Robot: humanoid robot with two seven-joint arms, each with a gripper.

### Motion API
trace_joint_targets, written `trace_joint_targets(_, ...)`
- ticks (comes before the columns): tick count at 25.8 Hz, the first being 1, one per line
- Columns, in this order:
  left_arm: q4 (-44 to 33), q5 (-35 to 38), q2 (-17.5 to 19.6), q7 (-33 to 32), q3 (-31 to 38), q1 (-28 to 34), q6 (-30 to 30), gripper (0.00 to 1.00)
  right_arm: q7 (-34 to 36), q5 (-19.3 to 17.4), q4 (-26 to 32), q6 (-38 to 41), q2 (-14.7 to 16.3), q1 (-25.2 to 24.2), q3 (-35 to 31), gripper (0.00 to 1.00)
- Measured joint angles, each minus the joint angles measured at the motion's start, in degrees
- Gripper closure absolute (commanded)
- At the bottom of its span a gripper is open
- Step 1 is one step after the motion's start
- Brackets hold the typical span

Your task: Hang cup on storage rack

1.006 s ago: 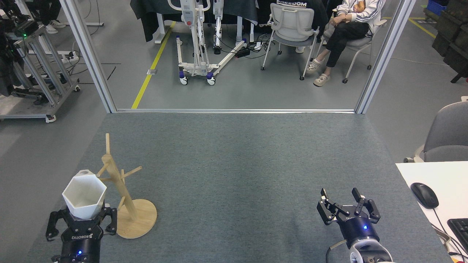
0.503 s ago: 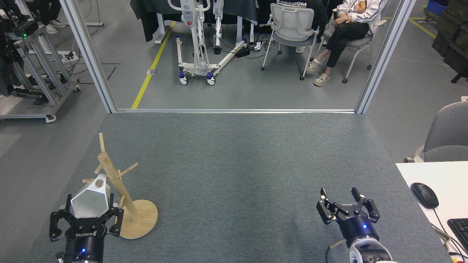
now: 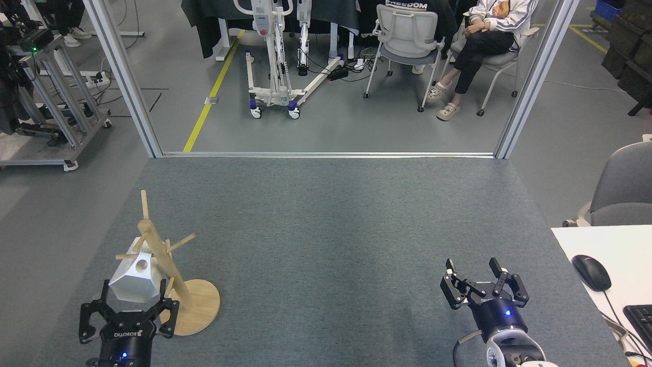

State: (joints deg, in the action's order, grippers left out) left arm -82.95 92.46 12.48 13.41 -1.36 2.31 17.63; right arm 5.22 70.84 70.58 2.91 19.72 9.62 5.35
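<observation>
The step in hand was judged to be the release: the cup hung on its side against the left face of the rack, near the worktop's front-left corner. The cup's mouth could not be seen; its handle, marked by a round hole, faced the camera. A dowel peg crossed the cup's upper edge, but whether the handle was threaded over a peg could not be told. The left hand sat just below the cup with its fingers spread wide to either side; the fingertips appeared close to the cup's lower facets, and contact could not be confirmed. The hand did not appear to grip the cup. The rack's post leaned up and to the left from its round base, which rested flat on the grey mat. The right hand lay near the worktop's front-right corner, well apart from both objects, fingers parted and holding nothing. The next move was judged to call for a straight retreat of the left hand toward the front edge, clear of the cup and the base, so that neither was nudged. Any sideways sweep could knock the cup off or tip the leaning rack.
</observation>
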Motion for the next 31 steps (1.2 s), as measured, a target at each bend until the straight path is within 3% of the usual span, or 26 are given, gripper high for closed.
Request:
trace_joint_targets(13, 5.10, -0.36, -1.78, -0.15, -0.62, 0.87, 0.21, 0.00, 0.05, 0.00, 3.84, 0.00, 0.00, 1.84, -0.30, 0.01)
trace_joint_targets(18, 4.87, -0.56, -2.91, -0.16, -0.28, 4.43, 0.64, 0.00, 0.33, 0.06, 5.99, 0.01, 0.06, 2.03, -0.33, 0.01)
trace_joint_targets(27, -8.66, -0.61, -6.23, 0.37, -5.54, 16.07, -7.28, 0.00, -0.09, 1.72, 8.84, -1.18, 0.48, 1.65, -2.14, 0.01)
trace_joint_targets(31, -14.53, -0.49, -6.70, 0.60, -8.36, 17.43, -13.99, 0.00, -0.17, 2.31, 9.00, -1.89, 0.33, 1.27, -3.33, 0.01)
